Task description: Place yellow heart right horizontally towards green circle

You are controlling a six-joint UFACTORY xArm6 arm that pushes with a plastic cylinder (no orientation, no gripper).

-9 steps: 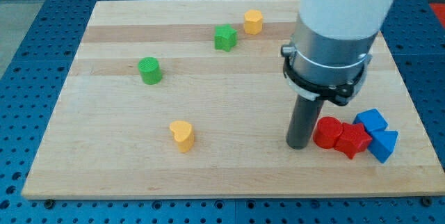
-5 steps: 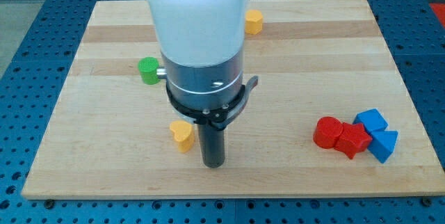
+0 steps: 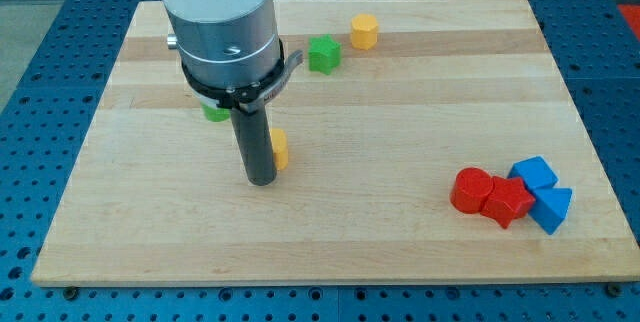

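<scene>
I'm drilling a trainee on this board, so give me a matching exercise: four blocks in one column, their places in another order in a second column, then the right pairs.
Things:
1. yellow heart
2. green circle
3. green star
4. blue cube

Places:
A. in the red and blue cluster at the view's right
B. just left of the yellow hexagon, near the view's top
C. mostly hidden behind the arm, only a sliver showing
D. right beside my tip, on its right

Pairs: 1-D, 2-C, 3-B, 4-A
</scene>
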